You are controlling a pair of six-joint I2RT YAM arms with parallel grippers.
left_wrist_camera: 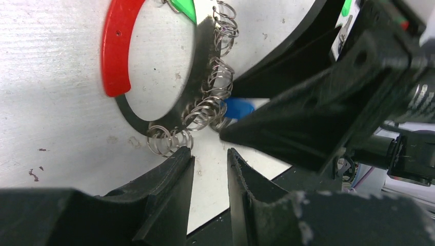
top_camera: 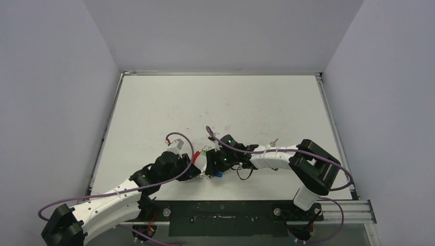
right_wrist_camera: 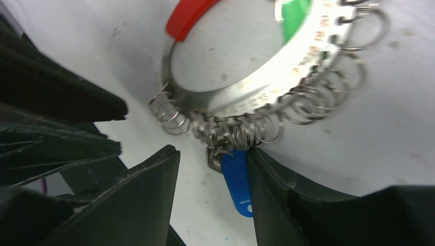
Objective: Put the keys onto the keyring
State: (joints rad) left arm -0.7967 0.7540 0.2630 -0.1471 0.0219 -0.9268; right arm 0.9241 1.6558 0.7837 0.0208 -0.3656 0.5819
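A: Keyring (right_wrist_camera: 246, 97) first: where is it?

B: Flat on the table (top_camera: 256, 102), in the near middle, between the two grippers. Its red section (right_wrist_camera: 187, 18) lies on the side away from both sets of fingers, and the wire coil (right_wrist_camera: 246, 130) runs along the side nearest them.

A: And the keys?

B: A green key (right_wrist_camera: 295, 15) shows its head at the far side of the loop, against the band. Whether it is threaded I cannot tell. The blue key (right_wrist_camera: 237, 180) lies just outside the coil, its top end up against the turns. I cannot tell if it is hooked on.

A: Is it held?

B: No. The right gripper (right_wrist_camera: 211, 154) stands roughly half open around it. The blue head touches one finger only, and the other is well clear. I judge it is placed to take the key right at the coil.

A: The left one?

B: The left gripper (left_wrist_camera: 209, 154) has its fingers a narrow gap apart, with bare table between them and the tips just beside the coil's end. It grips nothing. It is probably there to steady the ring.
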